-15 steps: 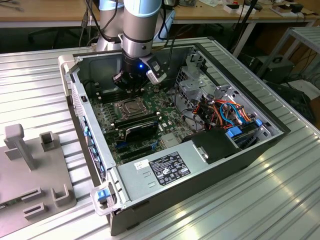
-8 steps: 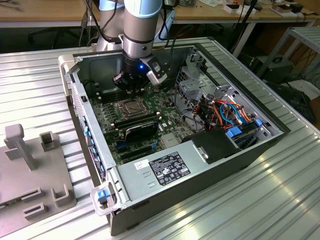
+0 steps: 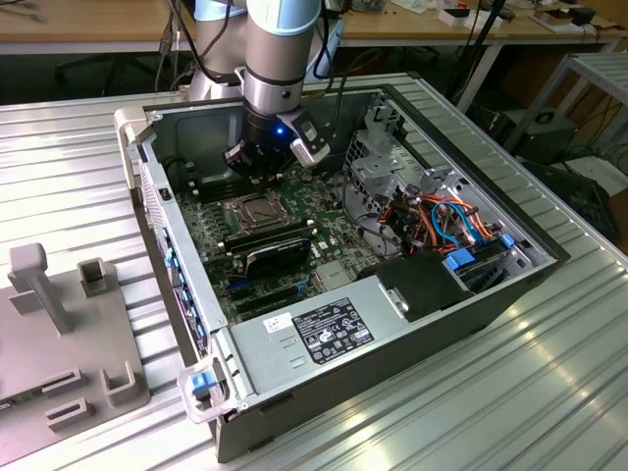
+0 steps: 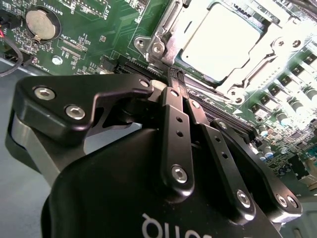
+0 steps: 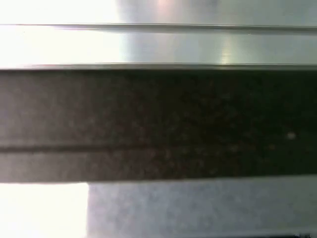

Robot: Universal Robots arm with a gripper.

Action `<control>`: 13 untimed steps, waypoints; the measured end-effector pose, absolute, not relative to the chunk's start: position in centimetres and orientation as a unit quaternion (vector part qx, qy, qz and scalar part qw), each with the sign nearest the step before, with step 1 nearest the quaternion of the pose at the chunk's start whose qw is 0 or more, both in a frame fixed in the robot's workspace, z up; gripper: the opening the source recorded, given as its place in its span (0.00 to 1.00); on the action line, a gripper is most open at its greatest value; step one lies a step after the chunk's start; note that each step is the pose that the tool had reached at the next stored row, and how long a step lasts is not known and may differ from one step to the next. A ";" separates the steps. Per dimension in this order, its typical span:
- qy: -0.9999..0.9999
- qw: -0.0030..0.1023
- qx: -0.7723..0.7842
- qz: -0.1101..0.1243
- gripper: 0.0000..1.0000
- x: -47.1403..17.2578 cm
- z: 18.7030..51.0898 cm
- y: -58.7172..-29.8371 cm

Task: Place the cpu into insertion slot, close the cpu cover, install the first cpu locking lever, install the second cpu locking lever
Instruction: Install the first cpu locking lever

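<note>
The cpu (image 4: 223, 42), a pale square metal top, lies in the insertion slot (image 3: 253, 209) on the green motherboard inside the open computer case. The cpu cover (image 4: 270, 62), a shiny metal frame, lies flat around the chip. My black gripper (image 4: 174, 75) is shut, its two fingertips pressed together with nothing seen between them. The tips stand just off one edge of the slot's metal rim (image 4: 153, 47). In the exterior view my gripper (image 3: 257, 179) hangs low over the board right behind the slot. I cannot make out how the locking levers lie.
Long black memory slots (image 3: 270, 240) run in front of the socket. A grey power supply (image 3: 329, 334) and orange and blue cables (image 3: 451, 221) sit toward the exterior view's right. The case walls (image 3: 162, 235) ring the board. A grey fixture (image 3: 69, 334) stands on the table.
</note>
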State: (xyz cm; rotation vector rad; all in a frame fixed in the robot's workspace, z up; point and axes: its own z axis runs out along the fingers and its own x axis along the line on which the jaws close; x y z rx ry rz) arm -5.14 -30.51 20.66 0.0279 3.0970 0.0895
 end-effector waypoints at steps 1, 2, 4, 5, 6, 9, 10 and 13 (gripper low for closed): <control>0.999 0.021 0.009 0.029 0.11 -5.1 20.7 -30.5; 0.999 0.021 0.009 0.029 0.11 -5.1 20.7 -30.5; 0.999 0.021 0.008 0.029 0.11 -5.1 20.7 -30.3; 0.999 0.021 0.008 0.029 0.11 -5.1 20.7 -30.2; 0.999 0.021 0.007 0.029 0.11 -5.1 20.7 -30.1; 0.999 0.021 0.005 0.030 0.11 -5.1 20.7 -29.7; 0.999 0.021 0.004 0.030 0.11 -5.1 20.7 -29.6; 0.999 0.021 0.002 0.030 0.11 -5.1 20.7 -29.5</control>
